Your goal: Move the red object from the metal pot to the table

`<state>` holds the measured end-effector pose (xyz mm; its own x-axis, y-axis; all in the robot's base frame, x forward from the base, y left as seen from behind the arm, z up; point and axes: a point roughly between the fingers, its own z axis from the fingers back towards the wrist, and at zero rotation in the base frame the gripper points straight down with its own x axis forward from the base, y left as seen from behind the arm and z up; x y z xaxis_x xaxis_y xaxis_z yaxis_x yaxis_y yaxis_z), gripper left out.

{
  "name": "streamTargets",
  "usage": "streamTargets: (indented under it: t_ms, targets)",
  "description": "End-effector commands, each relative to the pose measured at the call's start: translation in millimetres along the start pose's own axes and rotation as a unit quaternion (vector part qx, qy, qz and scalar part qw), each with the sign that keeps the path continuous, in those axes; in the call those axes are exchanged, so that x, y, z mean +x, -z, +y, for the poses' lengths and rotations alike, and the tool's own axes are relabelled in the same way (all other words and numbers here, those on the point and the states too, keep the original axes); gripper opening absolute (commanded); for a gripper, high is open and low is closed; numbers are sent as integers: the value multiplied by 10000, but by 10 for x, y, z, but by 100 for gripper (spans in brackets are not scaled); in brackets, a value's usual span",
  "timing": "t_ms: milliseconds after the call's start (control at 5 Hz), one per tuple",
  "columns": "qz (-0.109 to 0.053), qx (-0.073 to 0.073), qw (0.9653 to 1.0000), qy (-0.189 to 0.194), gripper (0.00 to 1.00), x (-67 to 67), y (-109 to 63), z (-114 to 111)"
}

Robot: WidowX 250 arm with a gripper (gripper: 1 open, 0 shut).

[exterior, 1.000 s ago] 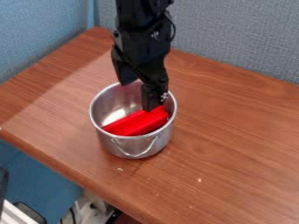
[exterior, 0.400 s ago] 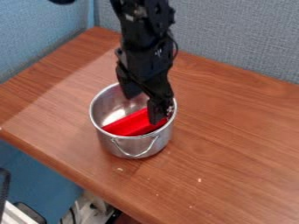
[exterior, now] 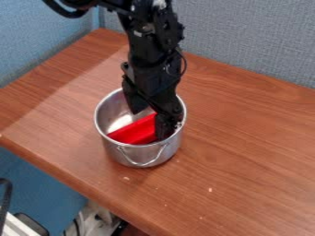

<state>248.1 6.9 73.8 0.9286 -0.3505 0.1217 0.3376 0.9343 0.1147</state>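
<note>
In the single camera view, a shiny round stainless-steel pot is sitting on the reddish-brown wood-grain counter, its thin wire handle hanging down against the near wall. A bright red rectangular block is lying slantwise inside the pot, one end low towards the left, the other rising towards the right rim (partly hidden by the arm). The black tool is pointing straight down into the pot with its jaws standing wide apart, one finger left of the block's raised end, the other to its right. Whether the fingers are touching the block cannot be told. Blue panels are standing behind the counter.
</note>
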Motion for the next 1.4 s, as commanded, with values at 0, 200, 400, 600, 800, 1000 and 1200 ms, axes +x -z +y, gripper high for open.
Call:
streamTargets:
  t_ms: [0, 200, 400, 600, 800, 1000, 1200]
  targets:
    - [-34, -10, 10000, 39, 100, 18, 27, -18]
    - [102, -99, 9999, 32, 100, -7, 127, -36]
    - [265, -135, 9995, 55, 0, -22, 221, -45]
    - [268, -153, 9995, 34, 0, -36, 222, -42]
    - [244, -128, 9996, -14, 0, -26, 145, -46]
    - [220, -95, 9997, -30, 0, -22, 81, -51]
    - [193, -46, 9998, -22, 0, -21, 17, -60]
